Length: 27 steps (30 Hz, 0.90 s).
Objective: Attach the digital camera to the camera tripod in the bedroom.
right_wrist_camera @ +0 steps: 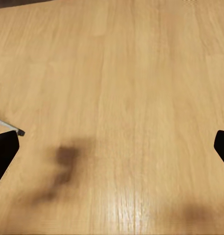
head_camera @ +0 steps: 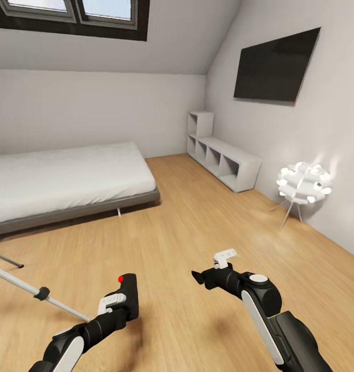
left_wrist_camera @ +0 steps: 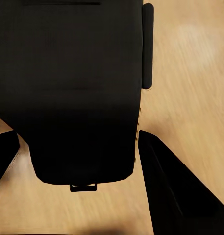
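While my left claw (head_camera: 126, 298) grips the digital camera (head_camera: 129, 294), I am at the carrying step: the camera is off the floor, held low in front of me over the light wood floor (head_camera: 197, 227), its red dot showing on top. From my left wrist, the camera's black body (left_wrist_camera: 72, 88) sits between my two fingers (left_wrist_camera: 175, 186), which press in at its sides. My right claw (head_camera: 214, 268) hangs spread and empty above bare floor, its fingertips (right_wrist_camera: 4, 152) far apart at the edges of that wrist's picture. The camera tripod (head_camera: 40, 293) lies to my left, only a silver leg and black joint showing at the frame's edge, its head out of sight. I judge that attaching has not begun. Next I need to turn toward the tripod, bring its head into sight, then line the camera's underside squarely over the mount before lowering; my free claw could steady the tripod
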{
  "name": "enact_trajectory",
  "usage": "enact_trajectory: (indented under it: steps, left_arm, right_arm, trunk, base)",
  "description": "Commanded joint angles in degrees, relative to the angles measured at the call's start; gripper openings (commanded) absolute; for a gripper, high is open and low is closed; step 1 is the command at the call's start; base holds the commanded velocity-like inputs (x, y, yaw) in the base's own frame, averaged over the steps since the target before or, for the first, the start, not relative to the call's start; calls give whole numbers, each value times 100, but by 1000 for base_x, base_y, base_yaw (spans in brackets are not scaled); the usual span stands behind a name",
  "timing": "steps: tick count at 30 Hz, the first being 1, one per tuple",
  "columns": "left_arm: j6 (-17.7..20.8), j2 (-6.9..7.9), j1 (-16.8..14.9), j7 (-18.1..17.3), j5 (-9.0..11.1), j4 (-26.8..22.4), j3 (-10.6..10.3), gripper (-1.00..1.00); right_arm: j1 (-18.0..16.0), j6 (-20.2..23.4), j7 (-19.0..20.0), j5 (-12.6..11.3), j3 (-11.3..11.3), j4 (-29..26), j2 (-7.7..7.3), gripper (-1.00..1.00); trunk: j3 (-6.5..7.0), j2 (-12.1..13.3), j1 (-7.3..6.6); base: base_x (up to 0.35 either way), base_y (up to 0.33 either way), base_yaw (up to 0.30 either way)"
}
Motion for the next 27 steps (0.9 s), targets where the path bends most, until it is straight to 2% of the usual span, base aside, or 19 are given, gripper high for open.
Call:
enact_trajectory:
  steps: [1,20,24,27]
  left_arm:
    - [22,3,-4,-12,-3,-3,-5,-100]
    - [6,6,11,-12,6,-3,-9,-100]
    - [-252,30,197,-32,29,-62,5,-100]
    - [-434,52,278,-48,40,-84,13,-100]
  right_arm:
    - [-2,25,1,-13,2,-7,-3,100]
    - [1,25,1,-14,9,-7,0,100]
    - [-1,25,1,-18,28,-7,-3,100]
    - [-10,22,1,-17,163,-7,-8,100]
  trunk:
    - [13,39,-23]
    - [355,801,-441]
    - [426,962,-529]
    - [480,1082,-595]
  base:
    - [0,0,287]
    - [0,0,287]
    - [0,0,287]
    - [0,0,287]
